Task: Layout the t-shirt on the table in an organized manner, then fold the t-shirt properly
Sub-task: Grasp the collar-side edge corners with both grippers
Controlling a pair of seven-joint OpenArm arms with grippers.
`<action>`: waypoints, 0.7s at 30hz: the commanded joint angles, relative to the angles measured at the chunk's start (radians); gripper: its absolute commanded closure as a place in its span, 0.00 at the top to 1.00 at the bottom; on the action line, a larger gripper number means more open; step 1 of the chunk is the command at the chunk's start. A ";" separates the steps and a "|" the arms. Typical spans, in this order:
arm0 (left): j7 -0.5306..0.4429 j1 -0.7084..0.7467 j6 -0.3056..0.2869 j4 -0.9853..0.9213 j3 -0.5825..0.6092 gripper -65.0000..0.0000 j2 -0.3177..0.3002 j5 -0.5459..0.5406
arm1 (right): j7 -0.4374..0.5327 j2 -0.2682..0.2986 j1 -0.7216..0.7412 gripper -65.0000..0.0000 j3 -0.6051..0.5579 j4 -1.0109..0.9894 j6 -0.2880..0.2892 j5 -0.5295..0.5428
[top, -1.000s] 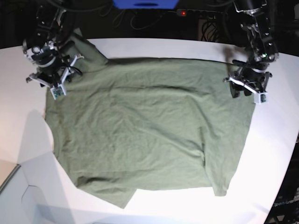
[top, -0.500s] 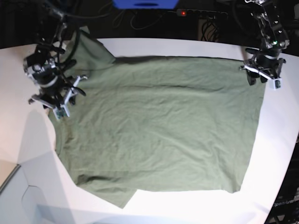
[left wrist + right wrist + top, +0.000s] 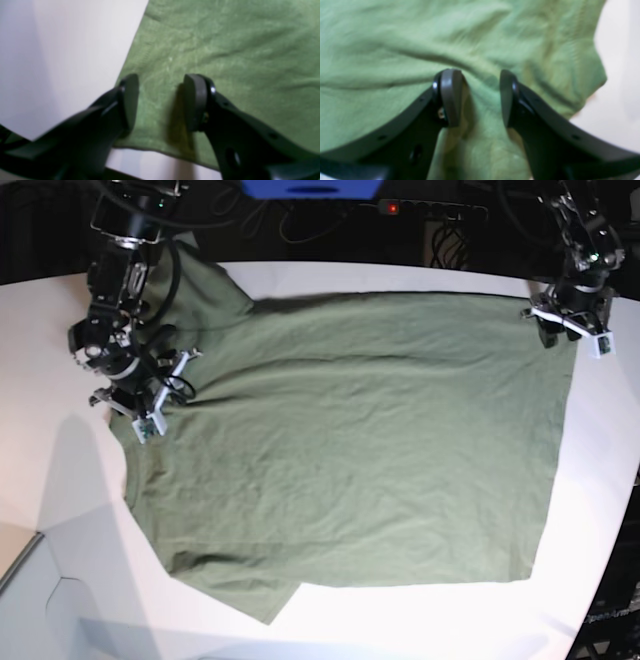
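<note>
Now I see the t-shirt point(image 3: 350, 440) spread over the table point(image 3: 40, 340), reaching its far edge. Both the left gripper point(image 3: 160, 102) and right gripper point(image 3: 475, 97) stand parted, grasping nothing. I judge the cloth soft and light, best pinched at its corners.

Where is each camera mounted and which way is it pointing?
Base: overhead, looking down at the t-shirt on the table; both arms show.
Left wrist: behind the left gripper, facing a shirt corner.
Right wrist: behind the right gripper, facing wrinkled cloth.
All three share the shirt.
</note>
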 commanded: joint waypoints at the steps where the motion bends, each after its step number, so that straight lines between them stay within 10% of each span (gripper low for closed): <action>1: 0.028 0.006 0.006 0.018 -0.001 0.45 0.003 0.008 | -0.013 0.018 0.001 0.39 0.010 -0.012 -0.004 -0.019; 21: 0.034 -0.034 0.006 0.183 -0.004 0.45 0.006 -0.043 | -0.005 -0.048 -0.152 0.40 0.065 0.436 -0.004 -0.018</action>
